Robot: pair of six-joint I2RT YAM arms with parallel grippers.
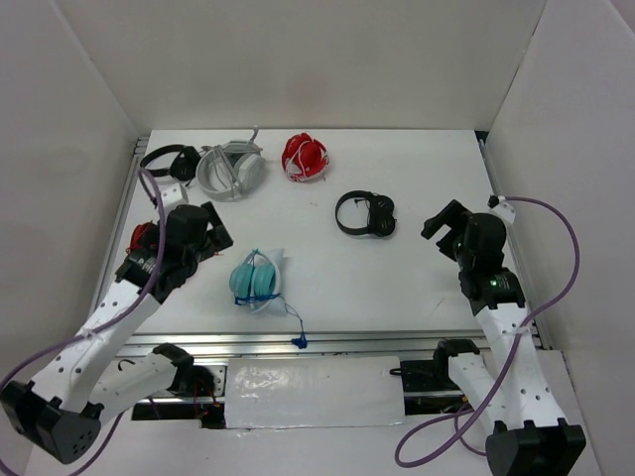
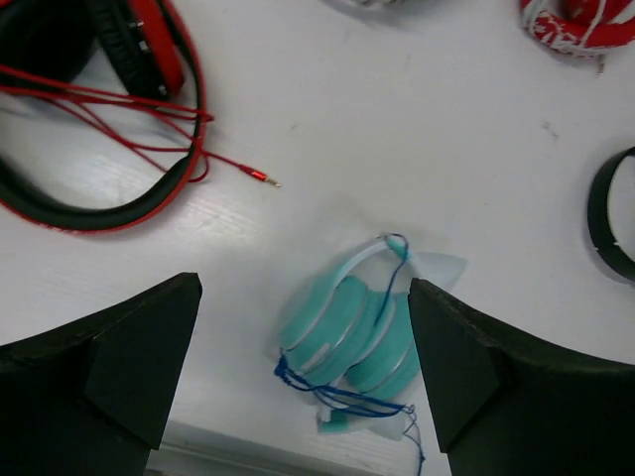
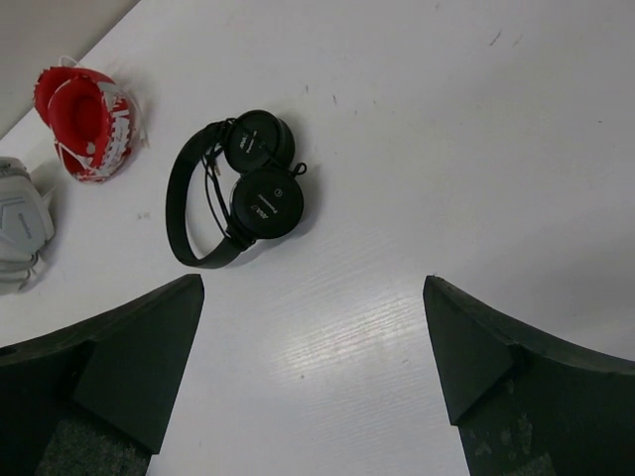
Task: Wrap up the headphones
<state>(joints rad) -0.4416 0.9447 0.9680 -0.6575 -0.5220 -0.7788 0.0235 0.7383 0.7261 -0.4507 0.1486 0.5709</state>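
Note:
The all-black headphones (image 1: 365,213) lie flat on the white table, right of centre, with their thin cable bunched against the two round earcups. In the right wrist view they (image 3: 243,188) lie ahead and to the left of my fingers. My right gripper (image 1: 444,223) is open and empty, hovering just right of them (image 3: 313,367). My left gripper (image 1: 203,235) is open and empty at the left, above the teal headphones (image 2: 347,332); in the left wrist view it is (image 2: 303,367).
Teal headphones with blue cable (image 1: 256,281) lie near the front edge. Red-and-black headphones (image 2: 119,109) with a loose red cable lie under the left arm. White headphones (image 1: 230,171), another black pair (image 1: 164,159) and a red-and-white pair (image 1: 304,157) sit at the back.

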